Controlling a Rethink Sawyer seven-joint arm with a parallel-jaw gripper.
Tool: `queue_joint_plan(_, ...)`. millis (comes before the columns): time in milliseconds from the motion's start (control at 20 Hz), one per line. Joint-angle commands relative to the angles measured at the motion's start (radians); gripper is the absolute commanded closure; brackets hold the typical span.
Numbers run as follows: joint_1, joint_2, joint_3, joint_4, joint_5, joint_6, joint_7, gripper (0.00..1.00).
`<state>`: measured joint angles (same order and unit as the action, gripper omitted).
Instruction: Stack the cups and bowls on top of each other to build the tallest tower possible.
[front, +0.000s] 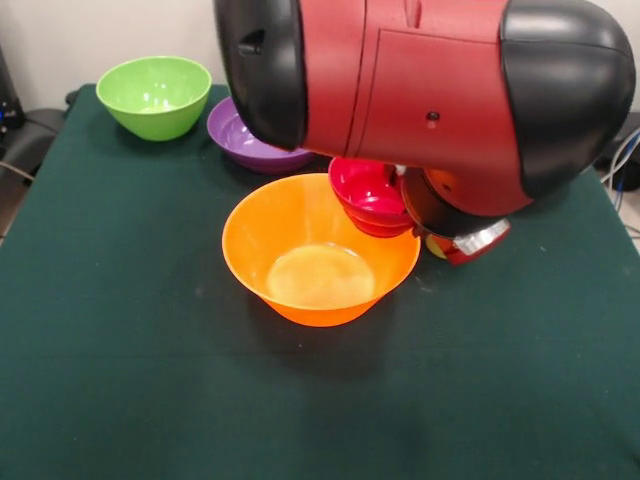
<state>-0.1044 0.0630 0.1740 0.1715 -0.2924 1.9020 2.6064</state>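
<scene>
A big orange bowl (320, 250) stands upright in the middle of the green table. Just behind it on the right a pink bowl (368, 190) nested in a red bowl (378, 228) is held up in the gripper. A purple bowl (245, 140) and a lime green bowl (155, 95) stand at the far left. The red and black arm (420, 90) fills the top of the view. Its lower end (462, 238) reaches down right beside the pink bowl. The gripper is mostly hidden behind the arm's end. The cups are hidden; a small yellow patch (436, 246) shows under the arm's end.
The dark green table (150, 380) stretches in front of the orange bowl and to both sides. Cables and dark objects lie past the table's far left corner (25, 130) and at the right edge (622, 160).
</scene>
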Motion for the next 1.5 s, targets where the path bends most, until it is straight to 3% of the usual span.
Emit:
queue_joint_plan(50,0.043,0.004,0.039,0.010,-0.049,-0.052,0.296,1.00)
queue_joint_plan(750,0.036,-0.001,0.035,-0.010,-0.066,0.011,0.274,1.00)
queue_joint_plan(800,0.011,-0.021,-0.007,0.060,-0.037,-0.041,0.260,1.00)
queue_joint_plan(850,0.007,-0.025,-0.013,0.071,-0.034,-0.046,0.256,1.00)
queue_joint_plan(900,0.023,-0.067,-0.041,0.187,0.005,-0.114,0.289,1.00)
queue_joint_plan(1000,0.019,-0.103,-0.062,0.262,0.031,-0.145,0.294,1.00)
queue_joint_plan(1150,0.043,-0.115,-0.067,0.297,0.063,-0.164,0.331,1.00)
queue_joint_plan(1200,0.029,-0.079,-0.059,0.202,0.045,-0.111,0.306,1.00)
queue_joint_plan(1350,0.029,-0.055,-0.058,0.141,0.045,-0.067,0.296,1.00)
queue_joint_plan(1400,0.014,-0.161,-0.100,0.393,0.096,-0.206,0.314,1.00)
queue_joint_plan(1500,0.013,-0.192,-0.114,0.462,0.115,-0.233,0.311,1.00)
